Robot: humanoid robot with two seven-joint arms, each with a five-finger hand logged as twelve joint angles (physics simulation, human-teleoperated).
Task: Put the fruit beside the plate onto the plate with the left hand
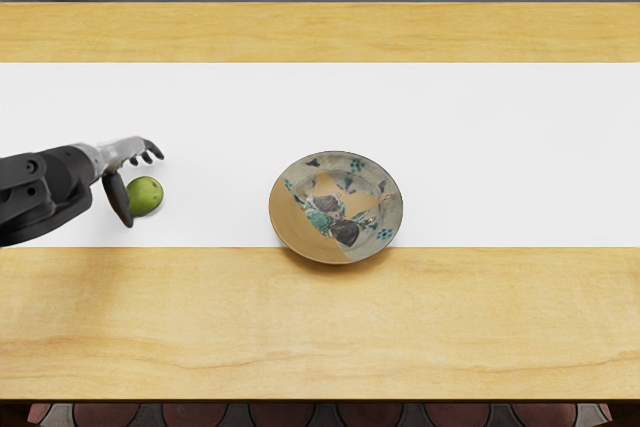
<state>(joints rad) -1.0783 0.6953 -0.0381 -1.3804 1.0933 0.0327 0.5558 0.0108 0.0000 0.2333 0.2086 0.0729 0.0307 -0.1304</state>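
Note:
A small green fruit (pixel 146 195) lies on the white runner, well to the left of the patterned plate (pixel 292 219). My left hand (pixel 135 172) comes in from the left edge and hovers right at the fruit. Its fingers (pixel 147 154) are spread above and behind the fruit, and the thumb (pixel 120 201) hangs down on the fruit's left side. The hand is open and holds nothing. The plate carries no fruit.
A white runner (pixel 480 147) crosses the wooden table (pixel 320 327) from side to side. The plate's front rim sits at the runner's near edge. A dark strip of floor shows beyond the table's near edge.

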